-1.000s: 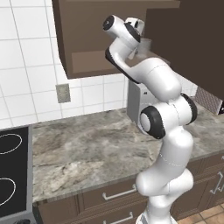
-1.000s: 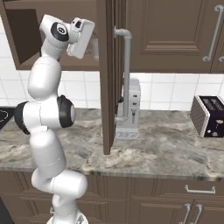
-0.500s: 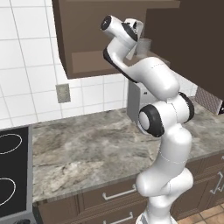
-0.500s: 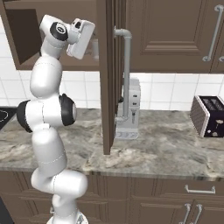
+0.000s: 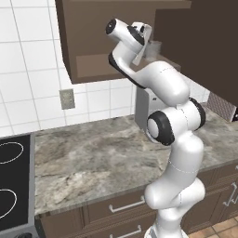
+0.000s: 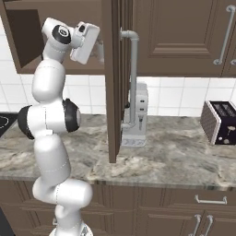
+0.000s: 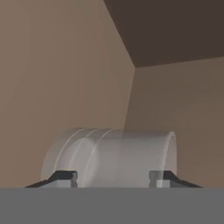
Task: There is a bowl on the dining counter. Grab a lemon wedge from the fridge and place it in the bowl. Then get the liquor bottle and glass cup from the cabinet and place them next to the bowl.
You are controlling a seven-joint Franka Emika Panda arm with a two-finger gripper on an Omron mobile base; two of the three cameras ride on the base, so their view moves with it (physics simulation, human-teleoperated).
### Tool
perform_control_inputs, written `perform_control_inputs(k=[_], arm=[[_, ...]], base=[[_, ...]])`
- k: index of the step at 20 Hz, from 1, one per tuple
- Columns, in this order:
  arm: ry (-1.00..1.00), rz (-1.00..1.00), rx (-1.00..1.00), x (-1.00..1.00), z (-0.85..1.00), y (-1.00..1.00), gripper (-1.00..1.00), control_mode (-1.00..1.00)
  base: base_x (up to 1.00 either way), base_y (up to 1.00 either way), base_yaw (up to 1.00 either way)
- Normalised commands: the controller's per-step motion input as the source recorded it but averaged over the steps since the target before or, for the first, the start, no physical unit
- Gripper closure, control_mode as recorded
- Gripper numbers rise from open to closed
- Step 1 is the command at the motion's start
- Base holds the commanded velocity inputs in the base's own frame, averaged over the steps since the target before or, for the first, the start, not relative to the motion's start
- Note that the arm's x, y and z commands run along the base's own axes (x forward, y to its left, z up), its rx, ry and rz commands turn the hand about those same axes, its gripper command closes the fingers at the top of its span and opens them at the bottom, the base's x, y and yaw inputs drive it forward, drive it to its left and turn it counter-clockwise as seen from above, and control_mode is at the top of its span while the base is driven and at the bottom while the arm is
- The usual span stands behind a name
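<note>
The glass cup (image 7: 114,151) is a translucent grey-white tumbler. In the hand view it lies sideways, against the brown inside corner of the cabinet (image 5: 90,44). My gripper (image 7: 112,177) has its two dark fingertips (image 7: 65,177) apart, each overlapping one side of the cup's body. I cannot tell whether they press on it. In the left base view the arm reaches up into the open wall cabinet, with the hand right beside the cup (image 5: 155,46). In the right base view the hand (image 6: 85,41) sits by the edge of the open cabinet door (image 6: 113,83). The bowl, lemon wedge, fridge, dining counter and liquor bottle are out of view.
Below the cabinet is a marbled worktop (image 5: 93,158) over brown drawers. A grey appliance (image 6: 135,115) stands at the wall behind the open door. A toaster (image 6: 220,122) sits at the right and a black stovetop (image 5: 11,186) at the left. The open door juts out over the worktop.
</note>
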Motion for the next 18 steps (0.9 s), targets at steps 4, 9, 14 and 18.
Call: perform_control_inputs(k=[4,9,14,18], arm=[[0.00,-0.03,0.00,0.00,-0.02,-0.04,1.00,-1.00],[-0.03,-0.01,0.00,-0.32,0.06,0.00,1.00,-1.00],[0.00,0.00,0.00,-0.86,0.06,0.00,1.00,-1.00],[0.00,0.00,0.00,-0.97,0.09,0.00,1.00,-1.00]], base=[[0.00,0.00,0.00],[0.00,0.00,0.00],[0.00,0.00,0.00],[0.00,0.00,0.00]])
